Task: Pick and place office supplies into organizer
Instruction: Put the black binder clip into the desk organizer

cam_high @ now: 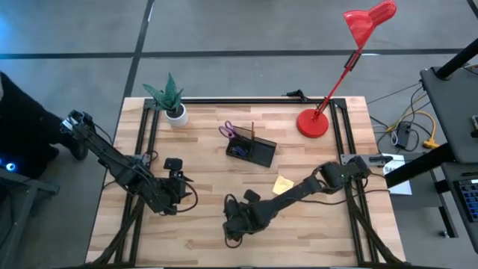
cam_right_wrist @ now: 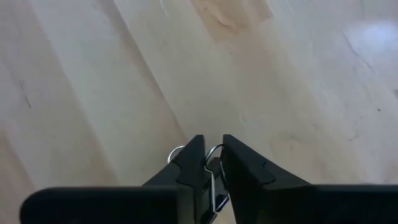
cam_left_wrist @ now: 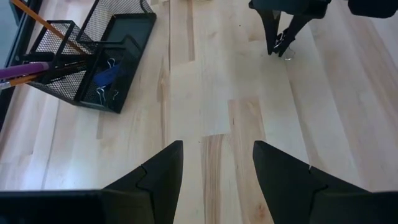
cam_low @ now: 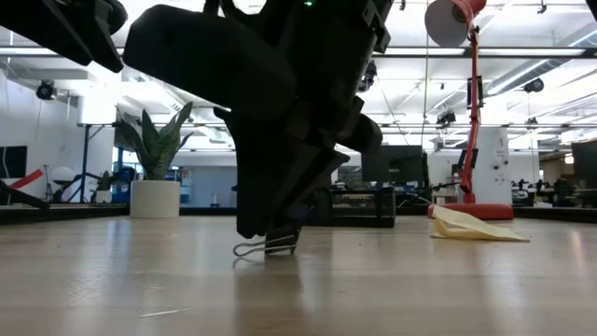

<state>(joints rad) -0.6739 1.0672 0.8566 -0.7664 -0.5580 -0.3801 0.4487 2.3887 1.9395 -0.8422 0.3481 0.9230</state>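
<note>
High view: the right gripper (cam_high: 233, 228) sits low near the wooden bench's (cam_high: 314, 232) front edge; the left gripper (cam_high: 176, 188) waits at left-centre; the black mesh organizer (cam_high: 251, 150) stands mid-bench.

Low view: a small black binder clip (cam_low: 270, 246) rests on the bench.

Left wrist view: its fingers (cam_left_wrist: 155, 180) are spread.

Right wrist view: fingers (cam_right_wrist: 189, 165) pinch the clip's wire handle.

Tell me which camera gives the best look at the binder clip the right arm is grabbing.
The low view: the binder clip sits side-on on the table beneath the right end effector. The right wrist view shows only wire loops between the fingers; the left wrist view shows it distantly; the high view hides it.
</note>
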